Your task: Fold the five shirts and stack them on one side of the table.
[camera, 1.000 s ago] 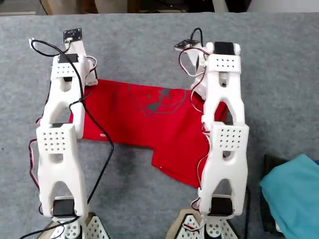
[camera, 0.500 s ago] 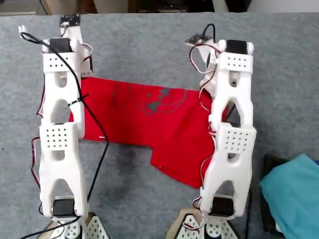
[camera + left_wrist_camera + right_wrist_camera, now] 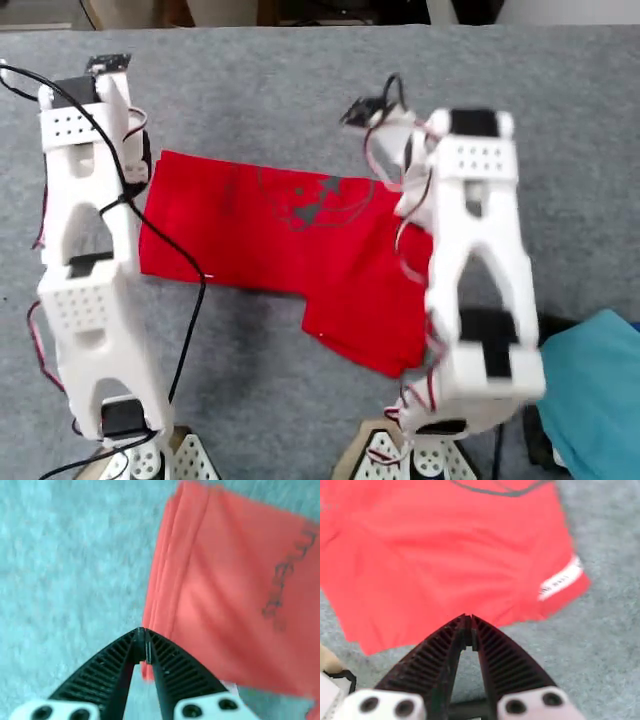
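Observation:
A red shirt (image 3: 270,230) with a dark print lies partly folded on the grey table, a flap reaching toward the near edge. My left arm (image 3: 85,200) stands just to the left of its left edge. In the left wrist view the left gripper (image 3: 144,645) is shut, its tips above the layered edge of the red shirt (image 3: 225,595), with nothing between them. My right arm (image 3: 475,230) rises over the shirt's right side. The right gripper (image 3: 467,627) is shut too, hovering over the border of the red shirt (image 3: 445,555) near a white label (image 3: 560,582).
A teal shirt (image 3: 590,390) lies at the table's near right corner on a dark object (image 3: 540,330). Grey table surface (image 3: 260,90) stretches beyond the red shirt and to its left.
Both arms have drawn away from the red shirt: the left one swung left off its edge, the right one rose and shifted right. The shirt's left edge now lies uncovered.

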Action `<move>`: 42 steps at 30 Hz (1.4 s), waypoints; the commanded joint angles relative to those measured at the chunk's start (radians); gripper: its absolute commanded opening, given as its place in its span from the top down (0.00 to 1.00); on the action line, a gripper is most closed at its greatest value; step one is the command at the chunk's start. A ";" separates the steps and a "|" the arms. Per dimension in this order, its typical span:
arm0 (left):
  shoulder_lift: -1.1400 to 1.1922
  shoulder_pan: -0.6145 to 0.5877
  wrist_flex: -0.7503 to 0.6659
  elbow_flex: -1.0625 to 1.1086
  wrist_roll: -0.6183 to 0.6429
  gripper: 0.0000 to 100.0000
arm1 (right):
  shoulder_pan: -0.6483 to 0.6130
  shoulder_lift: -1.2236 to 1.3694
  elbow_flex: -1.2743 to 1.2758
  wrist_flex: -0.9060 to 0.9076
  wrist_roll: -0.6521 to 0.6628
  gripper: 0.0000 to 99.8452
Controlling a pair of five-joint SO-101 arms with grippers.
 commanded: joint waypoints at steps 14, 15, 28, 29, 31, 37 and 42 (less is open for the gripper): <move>-0.903 0.005 -0.571 1.200 0.133 0.98 | -0.265 -0.657 0.881 -0.152 0.003 0.84; -0.908 0.005 -0.609 1.238 0.152 0.98 | -0.282 -0.674 0.905 -0.152 0.002 0.84; -0.872 -0.077 -0.798 1.366 0.201 0.98 | -0.424 -0.691 1.075 -0.239 -0.084 0.75; -0.872 -0.077 -0.798 1.366 0.201 0.98 | -0.429 -0.691 1.076 -0.239 -0.095 0.75; -0.872 -0.077 -0.799 1.367 0.201 0.98 | -0.435 -0.693 1.076 -0.239 -0.104 0.75; -0.872 -0.077 -0.838 1.390 0.201 0.98 | -0.470 -0.691 1.064 -0.226 -0.110 0.75; -0.872 -0.077 -0.836 1.390 0.201 0.98 | -0.478 -0.613 1.129 -0.365 -0.123 0.75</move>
